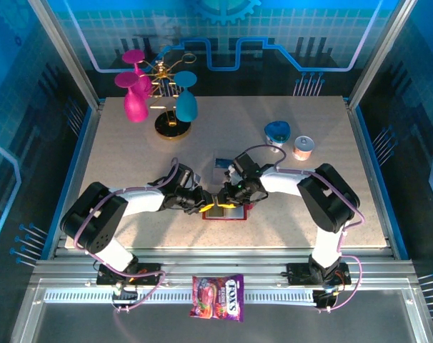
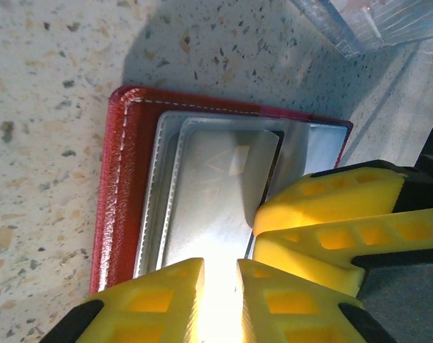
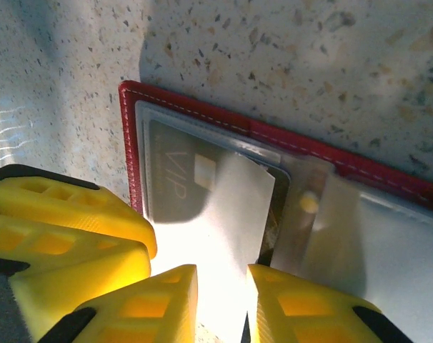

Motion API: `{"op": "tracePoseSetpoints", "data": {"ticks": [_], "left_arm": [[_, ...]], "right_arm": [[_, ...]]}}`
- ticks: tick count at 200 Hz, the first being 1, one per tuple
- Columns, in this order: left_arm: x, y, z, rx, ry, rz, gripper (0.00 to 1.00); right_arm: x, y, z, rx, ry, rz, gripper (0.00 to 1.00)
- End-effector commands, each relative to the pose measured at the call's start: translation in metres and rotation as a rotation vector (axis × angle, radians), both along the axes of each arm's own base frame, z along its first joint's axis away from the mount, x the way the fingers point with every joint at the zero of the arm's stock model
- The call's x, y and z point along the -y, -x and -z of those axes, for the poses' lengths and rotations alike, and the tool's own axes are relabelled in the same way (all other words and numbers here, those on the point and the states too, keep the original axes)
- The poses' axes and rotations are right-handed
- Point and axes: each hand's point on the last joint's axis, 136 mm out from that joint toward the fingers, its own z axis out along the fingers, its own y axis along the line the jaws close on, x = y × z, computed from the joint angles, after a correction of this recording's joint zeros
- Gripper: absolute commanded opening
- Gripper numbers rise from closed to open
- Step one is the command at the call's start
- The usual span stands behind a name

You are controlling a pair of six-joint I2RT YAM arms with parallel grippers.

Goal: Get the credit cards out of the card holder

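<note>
The red card holder [image 1: 239, 212] lies open on the table between both grippers. In the left wrist view its red cover [image 2: 120, 186] frames grey pockets, and a credit card [image 2: 216, 179] with a chip sits in the top pocket. In the right wrist view the same dark credit card [image 3: 173, 179] reads "VIP". My left gripper [image 2: 220, 289] points down at the card, its jaws a narrow gap apart with nothing visibly pinched. My right gripper [image 3: 222, 304] stands the same way from the other side. A clear plastic box [image 1: 221, 163] lies on the table behind the holder.
A colourful candy bag [image 1: 218, 296] lies on the rail in front of the table. At the back left, a gold rack [image 1: 172, 123] holds pink and teal glasses. Two small cups [image 1: 289, 139] stand at the back right. The holder's red tab [image 3: 309, 204] sticks out past its right edge.
</note>
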Motion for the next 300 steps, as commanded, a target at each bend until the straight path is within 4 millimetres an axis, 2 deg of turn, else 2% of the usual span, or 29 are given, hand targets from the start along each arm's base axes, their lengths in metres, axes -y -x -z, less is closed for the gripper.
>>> {"op": "tracePoseSetpoints", "data": {"ticks": [1,119,169,245,300], "left_arm": [[-0.007,0.007,0.01,-0.022,-0.027,0.011,0.2],[-0.006,0.006,0.013,-0.028,-0.031,0.014,0.2],[-0.012,0.013,0.026,-0.06,-0.055,0.013,0.2],[-0.015,0.015,0.027,-0.065,-0.058,0.006,0.2],[-0.015,0.014,0.025,-0.065,-0.055,0.004,0.2]], "right_arm": [[-0.001,0.005,0.005,-0.01,0.035,-0.023,0.27],[0.01,0.006,0.006,0.011,0.135,-0.051,0.28],[0.012,0.006,0.006,0.014,0.146,-0.054,0.28],[0.019,0.006,0.007,0.024,0.195,-0.065,0.28],[0.014,0.005,-0.001,0.029,0.164,-0.068,0.28]]}}
